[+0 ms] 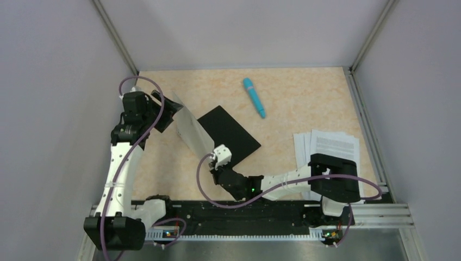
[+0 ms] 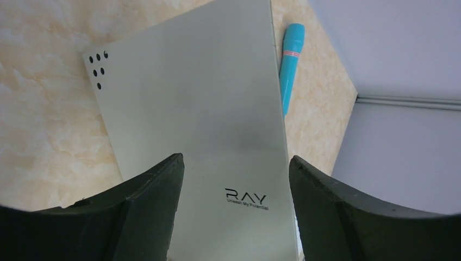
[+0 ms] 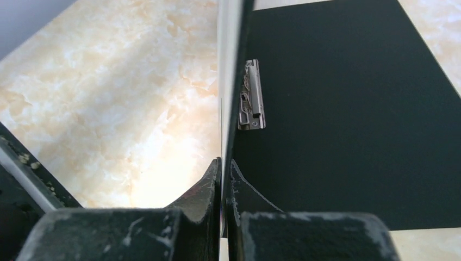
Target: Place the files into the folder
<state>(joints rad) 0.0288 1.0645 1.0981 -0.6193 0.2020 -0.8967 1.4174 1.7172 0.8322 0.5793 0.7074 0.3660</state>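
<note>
The marbled beige worktop carries everything. A flat grey-beige folder lies open left of the middle. Its black inside half rests flat, and its cover stands raised on edge along the left side of that half. The files, a thin fanned stack of white printed paper sheets, lie by the right edge. They are well apart from the folder and from the fingers of both grippers.

The right gripper sits at the cover's near end. The left gripper sits at its far end. A slim blue plastic stick lies towards the far edge, beyond the folder.

Only the right wrist view shows the right gripper pressed together on the cover's thin edge. It also shows a small silver metal clip on the black inside beside the spine.

Only the left wrist view shows the left gripper spread wide. The cover's outer face, with its six dark dots and "RAY" print, lies between the fingers. Whether either finger touches the cover cannot be told.
</note>
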